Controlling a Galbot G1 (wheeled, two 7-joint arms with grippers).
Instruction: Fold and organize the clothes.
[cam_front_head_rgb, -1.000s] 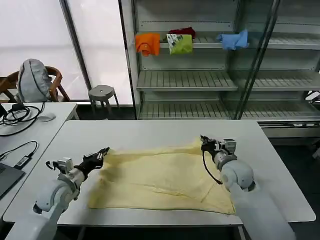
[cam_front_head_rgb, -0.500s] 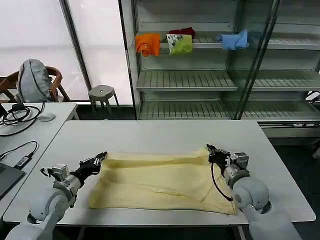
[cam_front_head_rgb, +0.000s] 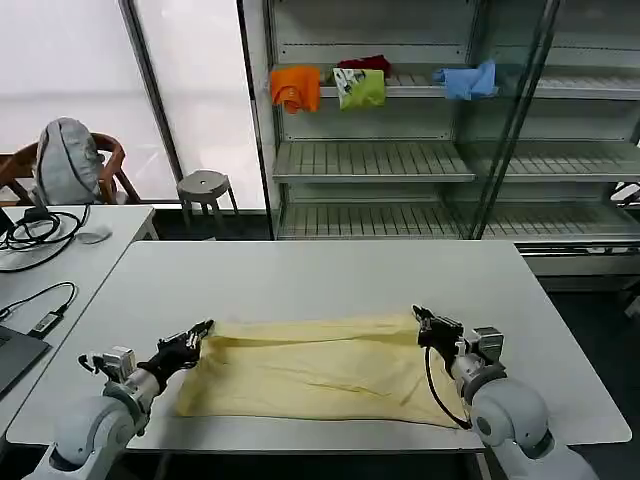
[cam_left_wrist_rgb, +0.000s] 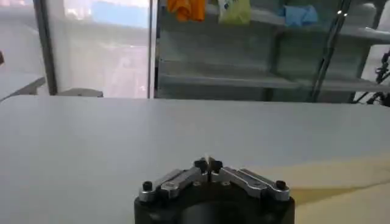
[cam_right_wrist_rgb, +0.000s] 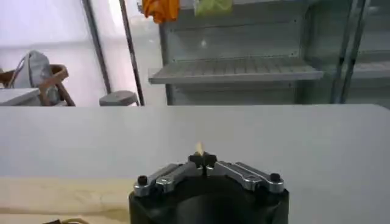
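Both tools pulled T-shirt (cam_front_head_rgb: 315, 365) edge nearer; folded.

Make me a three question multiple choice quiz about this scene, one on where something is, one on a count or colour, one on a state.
1. Where does the T-shirt lie?
A. on a shelf
B. on the white table
C. on the stool

2. How many small garments sit on the shelf?
A. two
B. six
C. four

3. How do the left gripper and right gripper stand?
A. both shut on the T-shirt's far edge
B. both open above it
C. one open, one shut

Answers:
1 B, the cream-yellow cloth is spread on the tabletop in the head view.
2 C, orange, lime-green, dark red and light blue pieces show there.
3 A, each wrist view shows closed fingertips with a bit of cream cloth pinched between them.
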